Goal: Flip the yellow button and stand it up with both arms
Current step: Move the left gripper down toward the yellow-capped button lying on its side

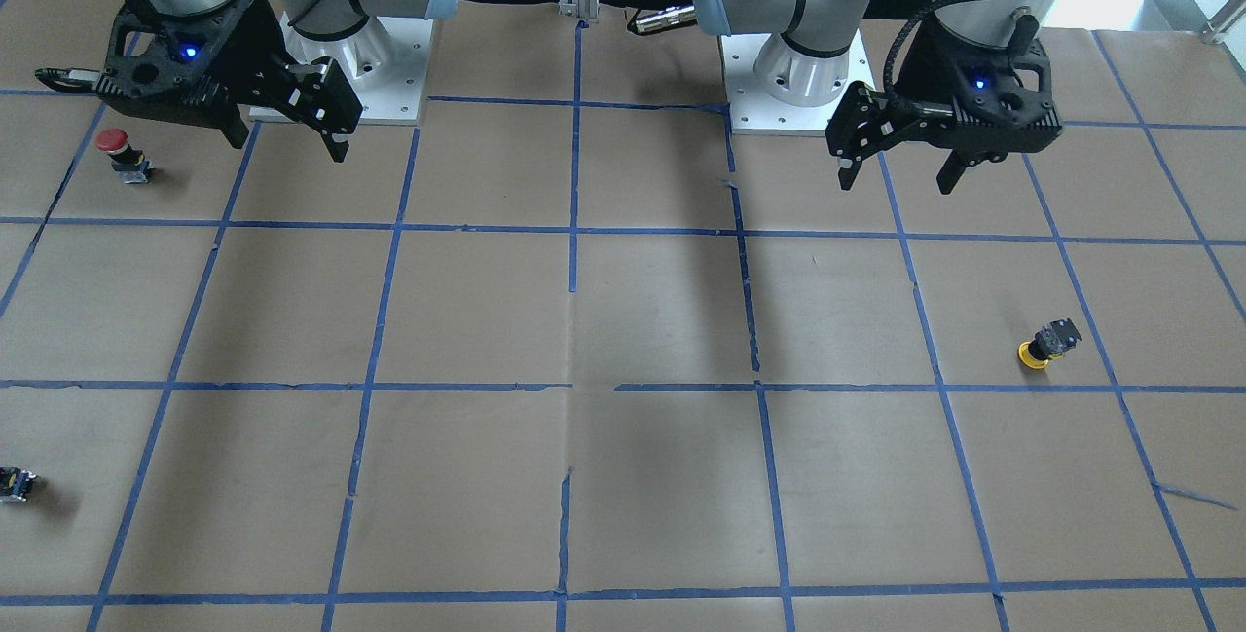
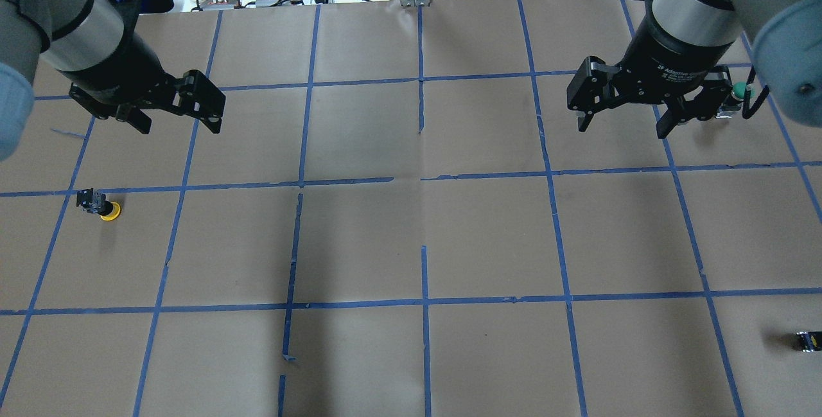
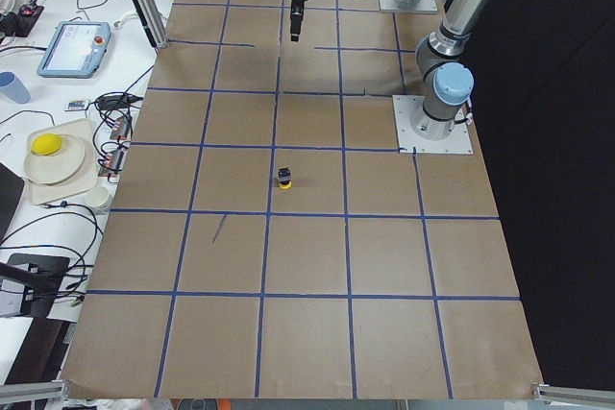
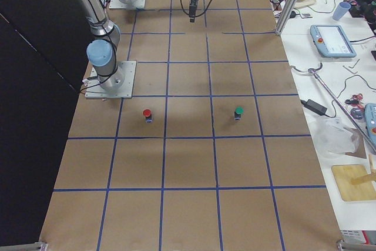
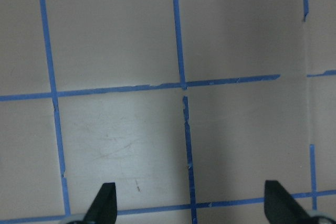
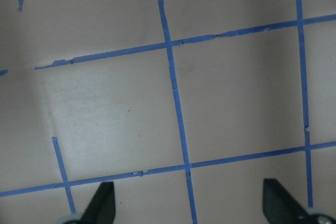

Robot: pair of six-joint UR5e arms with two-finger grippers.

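Observation:
The yellow button point(image 1: 1046, 345) rests tipped over on the brown paper, its yellow cap down against the paper and its black-grey body angled upward. It also shows in the overhead view point(image 2: 99, 205) and the left side view point(image 3: 285, 178). My left gripper point(image 2: 176, 126) hangs open and empty above the table, behind the button and apart from it; it also shows in the front view point(image 1: 896, 184). My right gripper point(image 2: 623, 129) is open and empty on the far side of the table, as the front view point(image 1: 289, 147) shows too. Both wrist views show only paper and tape between open fingers.
A red-capped button point(image 1: 122, 155) stands below and beside my right gripper. A green-capped button point(image 2: 738, 92) stands next to it. The red-capped button's black-grey switch block point(image 2: 808, 340) shows at the overhead view's right edge. Blue tape lines grid the paper.

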